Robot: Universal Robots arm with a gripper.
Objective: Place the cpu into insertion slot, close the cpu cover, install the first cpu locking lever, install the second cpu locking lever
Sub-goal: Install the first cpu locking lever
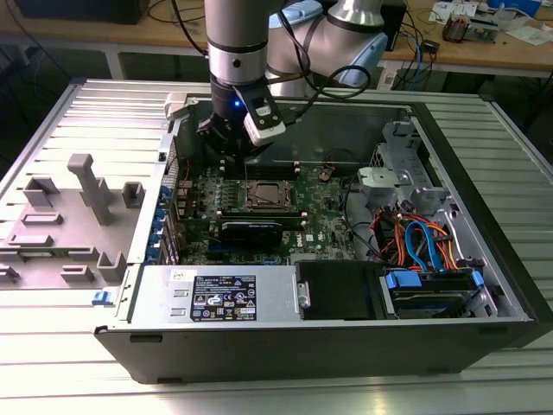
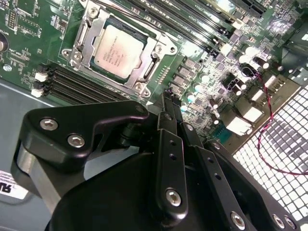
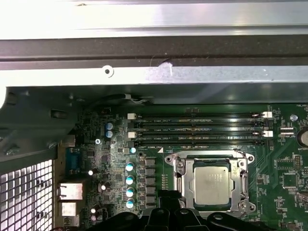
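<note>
Print on the cpu point(image 2: 118, 50) illegible

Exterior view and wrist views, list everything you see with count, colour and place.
case: one, dark grey, open, on the table
motherboard: one, green, inside the case
cpu: one, silver-grey, mid-motherboard, framed by the cover
cover: one, grey metal, down around the cpu
memory slots: several, black, beside the cpu
card: one, black, on the motherboard
power supply: one, silver, beside the motherboard
cables: bundle, orange, blue, red, case's end at the exterior view's right
fixture: one, grey, on the table at the exterior view's left
arm: one, silver, reaching into the case
gripper: one, black, above the motherboard near the cpu
</note>
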